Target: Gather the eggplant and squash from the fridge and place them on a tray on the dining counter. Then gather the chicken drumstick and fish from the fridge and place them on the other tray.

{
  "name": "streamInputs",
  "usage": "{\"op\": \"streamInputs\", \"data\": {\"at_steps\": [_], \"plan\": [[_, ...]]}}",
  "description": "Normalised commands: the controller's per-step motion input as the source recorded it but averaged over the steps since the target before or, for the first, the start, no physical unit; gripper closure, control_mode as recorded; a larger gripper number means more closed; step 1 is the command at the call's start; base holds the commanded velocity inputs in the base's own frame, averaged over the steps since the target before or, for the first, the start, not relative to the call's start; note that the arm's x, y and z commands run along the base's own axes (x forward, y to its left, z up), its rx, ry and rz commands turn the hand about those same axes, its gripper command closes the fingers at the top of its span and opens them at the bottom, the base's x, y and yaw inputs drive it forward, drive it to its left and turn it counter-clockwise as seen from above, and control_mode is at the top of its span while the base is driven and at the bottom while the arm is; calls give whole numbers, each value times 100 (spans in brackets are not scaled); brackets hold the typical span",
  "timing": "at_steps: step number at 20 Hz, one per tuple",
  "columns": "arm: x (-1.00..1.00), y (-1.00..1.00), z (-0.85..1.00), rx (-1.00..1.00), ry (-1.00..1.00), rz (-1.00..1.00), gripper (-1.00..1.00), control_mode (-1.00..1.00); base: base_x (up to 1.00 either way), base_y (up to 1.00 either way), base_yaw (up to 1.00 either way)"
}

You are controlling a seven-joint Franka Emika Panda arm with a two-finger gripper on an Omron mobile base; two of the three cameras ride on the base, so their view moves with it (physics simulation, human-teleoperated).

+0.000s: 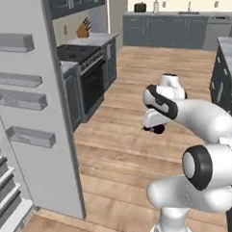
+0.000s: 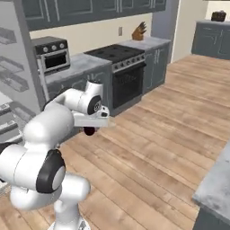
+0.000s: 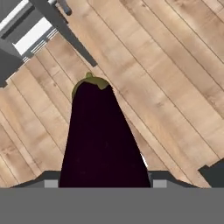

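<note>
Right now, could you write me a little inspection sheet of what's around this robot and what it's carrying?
Surface: wooden floor under the arm; grey counter edge at the right of the right base view.
Job's things: eggplant, dark purple with a green cap, held between the fingers, pointing away from the hand. Squash, chicken, fish and trays: nothing seen.
Clutter: knife block on the far counter beside the stove.
Grippers: gripper closed on the eggplant, carried above the floor.
Cables: nothing seen.
Surroundings: open fridge door with bare shelves, dark cabinets, toaster oven.
</note>
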Motion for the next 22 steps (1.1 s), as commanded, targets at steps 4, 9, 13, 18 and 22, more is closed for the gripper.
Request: {"op": "streamInputs", "data": {"at_steps": [4, 9, 13, 18, 22], "plan": [[0, 0, 0, 0, 0, 0, 100, 100, 0, 14, -94], [0, 0, 0, 0, 0, 0, 100, 100, 0, -2, -83], [0, 0, 0, 0, 0, 0, 100, 100, 5, -38, -25], [0, 0, 0, 0, 0, 0, 100, 100, 35, -100, -3], [0, 0, 0, 0, 0, 0, 100, 100, 38, -100, 0]]}}
